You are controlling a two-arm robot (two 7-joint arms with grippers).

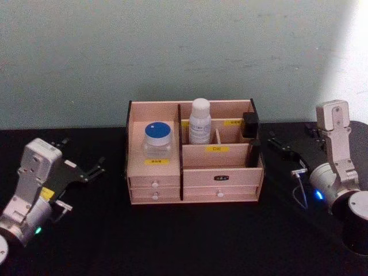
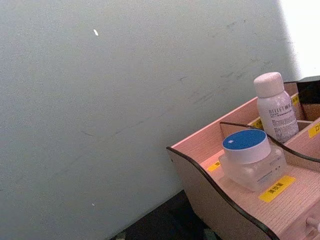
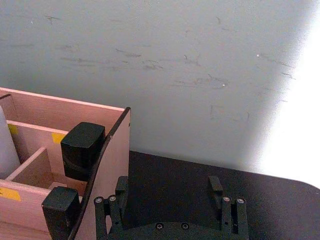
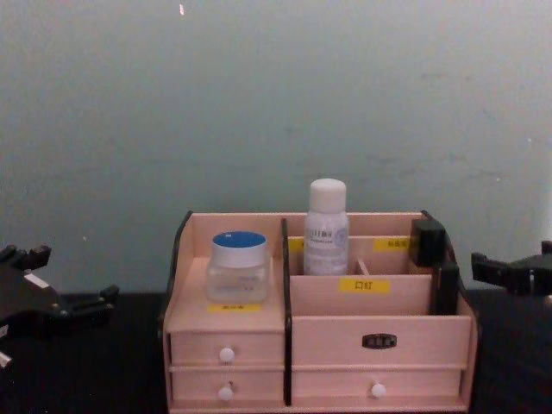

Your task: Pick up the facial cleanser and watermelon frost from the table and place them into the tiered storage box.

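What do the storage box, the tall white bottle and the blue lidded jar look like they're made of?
The tiered storage box looks like thin pale wood board, matt, with faint grain and dark cut edges. The facial cleanser seems opaque white plastic with a smooth, slightly glossy cap. The watermelon frost looks like frosted translucent plastic or glass, hard to tell which, under a matt blue lid.

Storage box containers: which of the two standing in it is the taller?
The facial cleanser, a white capped bottle in a rear compartment right of the divider. The watermelon frost, the squat blue-lidded jar in the left compartment of the tiered storage box, stands much lower.
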